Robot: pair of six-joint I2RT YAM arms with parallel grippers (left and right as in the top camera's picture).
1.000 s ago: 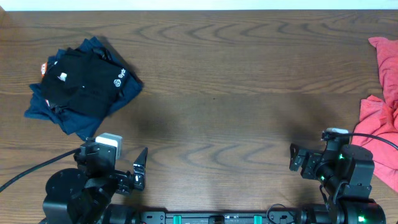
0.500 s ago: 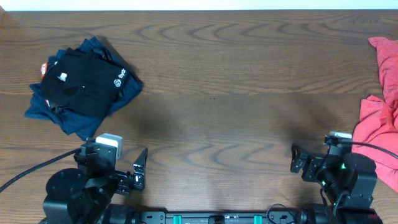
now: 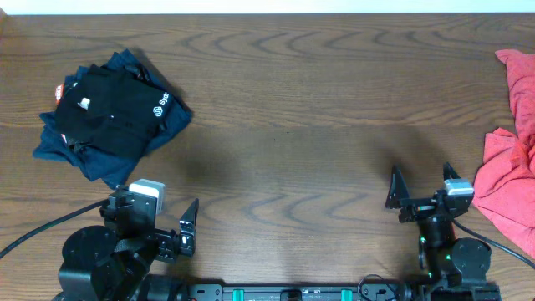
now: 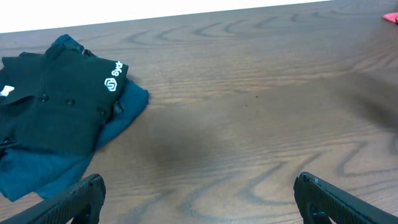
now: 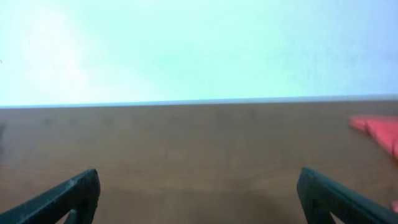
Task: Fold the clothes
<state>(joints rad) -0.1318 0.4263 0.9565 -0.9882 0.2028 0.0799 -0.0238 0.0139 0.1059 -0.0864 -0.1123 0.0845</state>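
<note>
A folded black T-shirt point(image 3: 104, 113) with a small white logo lies on top of a navy garment point(image 3: 58, 150) at the table's back left. Both show in the left wrist view, the black shirt point(image 4: 50, 112) over the navy one point(image 4: 37, 177). Coral-red clothes point(image 3: 506, 180) lie unfolded at the right edge, and a corner shows in the right wrist view point(image 5: 376, 127). My left gripper point(image 3: 159, 224) is open and empty near the front edge, below the stack; it also shows in its wrist view point(image 4: 202, 202). My right gripper point(image 3: 420, 194) is open and empty, left of the red clothes; it also shows in its wrist view point(image 5: 202, 196).
The wooden table point(image 3: 292, 109) spans the view. A second coral-red piece point(image 3: 520, 71) lies at the back right edge. A bit of orange-red fabric point(image 3: 60, 90) pokes out at the stack's left. A black cable point(image 3: 42, 230) trails from the left arm.
My right arm has risen, moved forward and turned, so its open fingers now point toward the far edge. The left arm and the clothes have not moved.
</note>
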